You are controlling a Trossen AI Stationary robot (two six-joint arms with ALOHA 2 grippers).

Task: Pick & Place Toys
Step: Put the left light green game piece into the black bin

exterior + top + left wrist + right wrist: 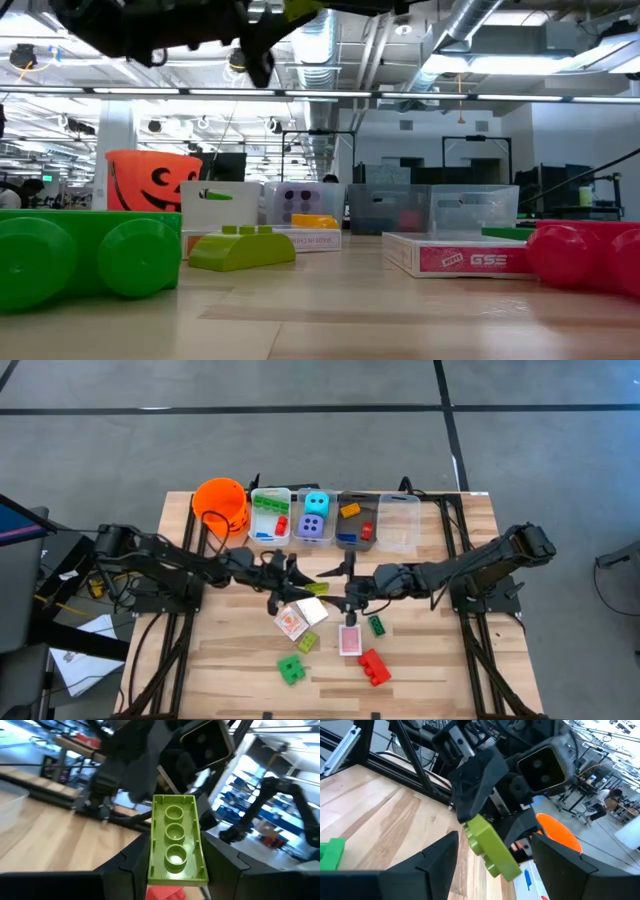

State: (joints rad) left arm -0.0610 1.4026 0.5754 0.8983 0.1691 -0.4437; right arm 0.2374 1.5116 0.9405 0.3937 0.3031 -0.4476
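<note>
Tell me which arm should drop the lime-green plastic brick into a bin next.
Right, probably. The left end effector already grips the lime-green plastic brick above the table. The right end effector faces it with open jaws, holding nothing.

Between the dark fingers of the left gripper (175, 870) sits a lime-green brick (176, 840), with something red, hard to identify, just below it. Behind that gripper stand an orange bucket (221, 506) with a black face and clear bins (336, 519) holding a cyan die (316, 503) and a purple die (313, 528), both dark-dotted. Below the black right gripper (349, 598) lie pink-backed cards (349, 640), a red brick (374, 666) and green bricks (291, 669).
</note>
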